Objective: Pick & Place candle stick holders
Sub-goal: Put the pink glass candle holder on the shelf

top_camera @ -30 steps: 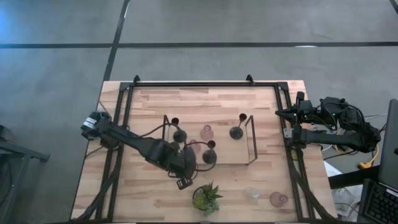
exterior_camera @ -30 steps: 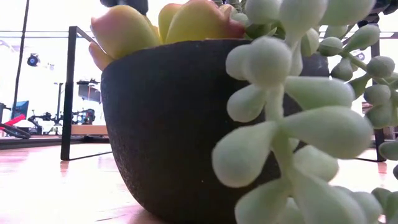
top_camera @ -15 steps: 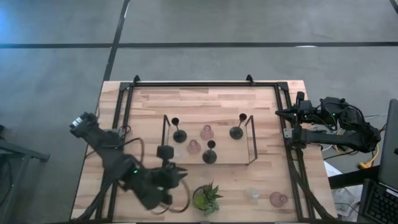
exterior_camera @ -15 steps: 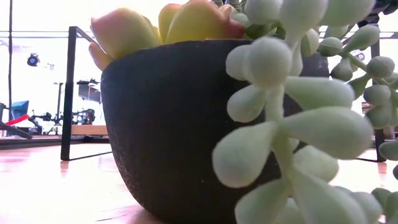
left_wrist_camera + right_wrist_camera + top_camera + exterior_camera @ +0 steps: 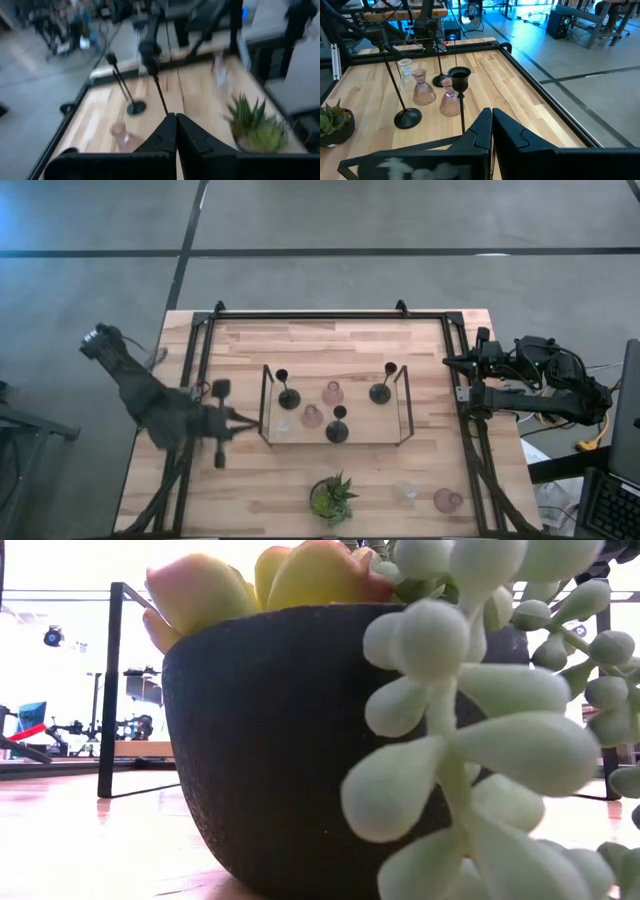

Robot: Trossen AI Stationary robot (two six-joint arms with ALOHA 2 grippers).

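Swinging back from the potted plant (image 5: 331,498), the left gripper (image 5: 222,423) now hangs closed and empty just outside the tray (image 5: 402,408). Ahead of it inside stand three black candle stick holders (image 5: 337,427): stiff, top-heavy, best pinched at the stem. Two pink glass holders (image 5: 312,416) beside them look slippery and fragile. Right gripper (image 5: 491,116) waits closed.

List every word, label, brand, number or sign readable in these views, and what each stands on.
None: no readable text shows on the tray, the candle stick holders, the potted plant or either arm.
The room's equipment behind the table bears nothing legible.
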